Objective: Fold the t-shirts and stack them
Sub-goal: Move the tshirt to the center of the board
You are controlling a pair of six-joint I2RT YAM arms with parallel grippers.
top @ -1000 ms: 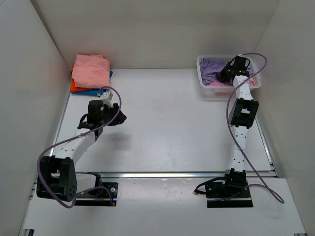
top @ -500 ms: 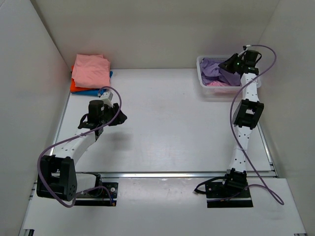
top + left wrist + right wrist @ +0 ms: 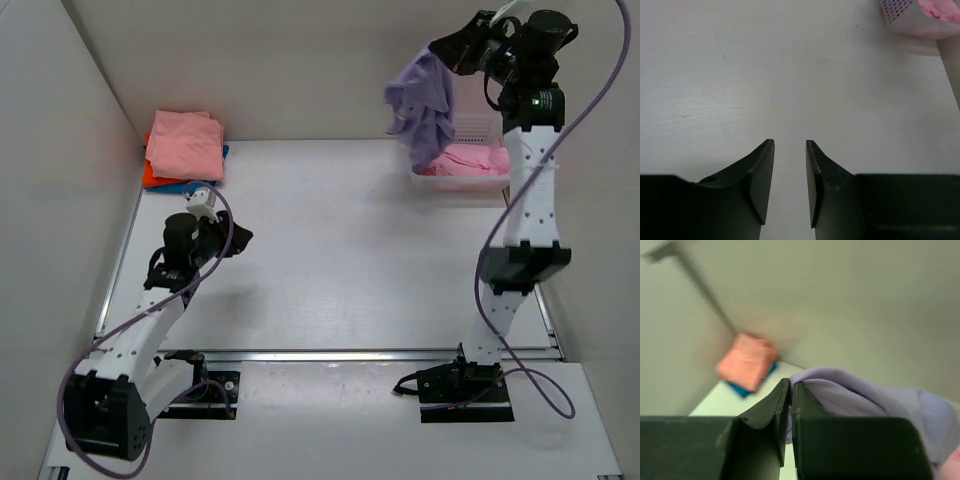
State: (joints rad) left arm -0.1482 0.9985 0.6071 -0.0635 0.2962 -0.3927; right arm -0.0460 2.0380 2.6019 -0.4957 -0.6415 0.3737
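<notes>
The lavender t-shirt (image 3: 420, 100) is hanging in the air over the far-right corner of the table (image 3: 330, 260). It is dangling in loose, crumpled folds from the right gripper (image 3: 447, 50), whose jaws are pinching almost fully together on a bunched fold at the top of the cloth. Its lower end is drooping beside the left end of the white mesh basket (image 3: 485, 181); whether it is touching the rim is unclear. A brighter pink shirt (image 3: 465, 158) is lying heaped inside that stiff, perforated plastic basket.

The shirt is looking light, limp and matte, so it is likely sagging wherever it is unsupported. A single pinch is keeping it bunched. Taking it at two points along the shoulders or hem would probably be needed to spread it flat.

The left gripper (image 3: 240, 238) is hovering near the table's left edge, jaws parted by a narrow gap and gripping nothing.

In the far-left corner a folded salmon-pink shirt (image 3: 185, 143) is resting on orange-red (image 3: 152, 176) and blue ones.
</notes>
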